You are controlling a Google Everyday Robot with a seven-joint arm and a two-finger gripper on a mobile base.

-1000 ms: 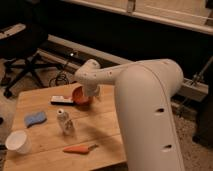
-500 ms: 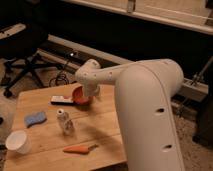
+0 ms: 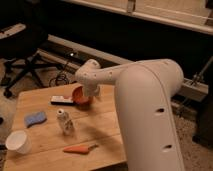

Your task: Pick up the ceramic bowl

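The ceramic bowl (image 3: 80,96) is small, round and orange-red, and it sits tilted at the far middle of the wooden table (image 3: 102,125). My white arm reaches from the right over the table. The gripper (image 3: 89,91) is at the bowl's right rim, directly over it, mostly hidden by the wrist.
A flat dark and white packet (image 3: 61,100) lies left of the bowl. A blue sponge (image 3: 35,119), a small pale bottle (image 3: 63,121), a white paper cup (image 3: 18,142) and an orange carrot-shaped thing (image 3: 79,148) lie nearer. A black office chair (image 3: 22,60) stands back left.
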